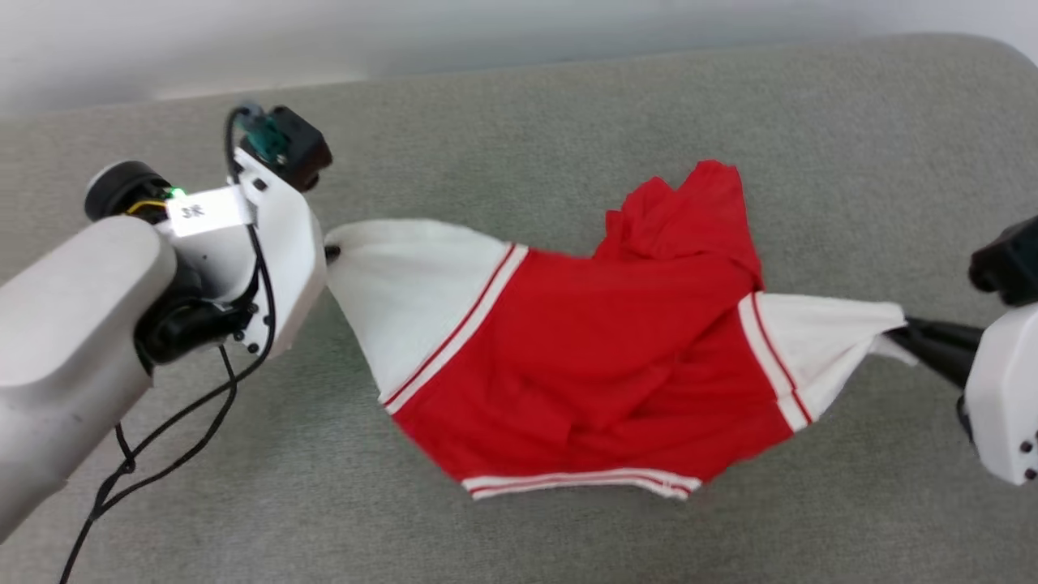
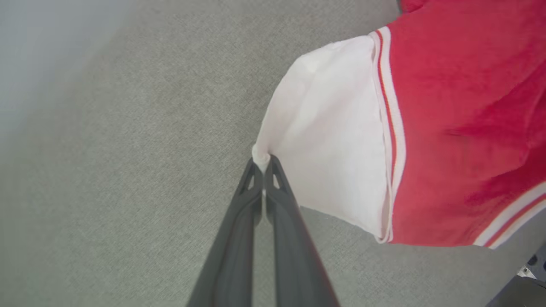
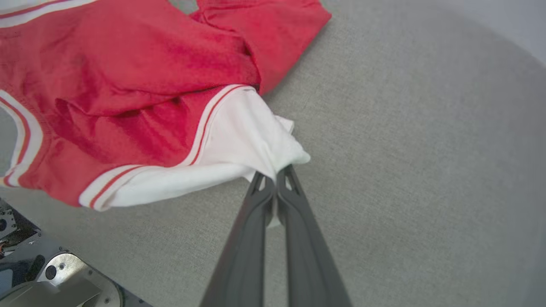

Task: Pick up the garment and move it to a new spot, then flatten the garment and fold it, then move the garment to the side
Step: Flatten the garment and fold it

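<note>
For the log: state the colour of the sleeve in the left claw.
The sleeve is white, with red-and-white striped trim; best in the left wrist view.

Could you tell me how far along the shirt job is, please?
Done: the left hand pinches one white sleeve, the right hand the other sleeve. In hand: the shirt is stretched between them, its red body bunched. Left: laying it flat, folding it, moving it aside.

Left hand (image 1: 332, 254) sits mid-left, right hand (image 1: 894, 329) at the right edge, both pinched shut on the garment (image 1: 584, 341).
</note>
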### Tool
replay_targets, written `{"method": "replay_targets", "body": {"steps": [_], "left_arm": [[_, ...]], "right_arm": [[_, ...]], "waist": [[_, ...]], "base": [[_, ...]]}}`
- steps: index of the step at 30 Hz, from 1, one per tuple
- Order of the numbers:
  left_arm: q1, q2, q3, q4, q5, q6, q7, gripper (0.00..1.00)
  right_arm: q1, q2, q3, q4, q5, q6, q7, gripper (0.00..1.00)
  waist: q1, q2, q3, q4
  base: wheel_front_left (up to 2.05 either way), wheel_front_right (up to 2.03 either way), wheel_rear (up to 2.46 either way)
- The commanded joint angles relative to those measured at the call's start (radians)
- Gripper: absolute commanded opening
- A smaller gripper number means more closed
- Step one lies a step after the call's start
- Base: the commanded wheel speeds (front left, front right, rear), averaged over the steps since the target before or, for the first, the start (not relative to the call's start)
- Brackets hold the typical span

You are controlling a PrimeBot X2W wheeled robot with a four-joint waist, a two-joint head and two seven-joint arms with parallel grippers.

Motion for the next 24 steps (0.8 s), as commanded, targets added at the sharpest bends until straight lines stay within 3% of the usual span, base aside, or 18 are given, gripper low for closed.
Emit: {"method": "replay_targets", "body": {"steps": [1,7,12,24], "left_arm": [[-0.005,0.013,0.016,-0.013,-0.009,0.001,-0.018,0.0],[-0.049,0.058,0.079,-0.082,-0.014,0.025,-0.069,0.0],[-0.131,0.067,0.135,-0.115,-0.003,0.048,-0.09,0.0],[-0.434,-0.02,0.254,0.016,0.061,0.076,-0.148,0.0]], "right_arm": [[-0.014,-0.008,-0.024,-0.01,-0.004,0.0,-0.004,0.0],[-0.105,-0.035,-0.089,-0.054,-0.025,0.0,0.019,0.0],[-0.275,-0.037,-0.11,-0.049,-0.03,0.0,0.059,0.0],[-0.86,0.052,0.024,0.223,-0.13,0.0,0.104,0.0]], "waist": [[0.0,0.0,-0.034,0.032],[0.0,0.0,-0.045,0.064],[0.0,0.0,-0.014,0.085],[0.0,0.0,0.13,0.117]], "base": [[0.0,0.0,0.0],[0.0,0.0,0.0],[0.0,0.0,0.0],[0.0,0.0,0.0]]}}
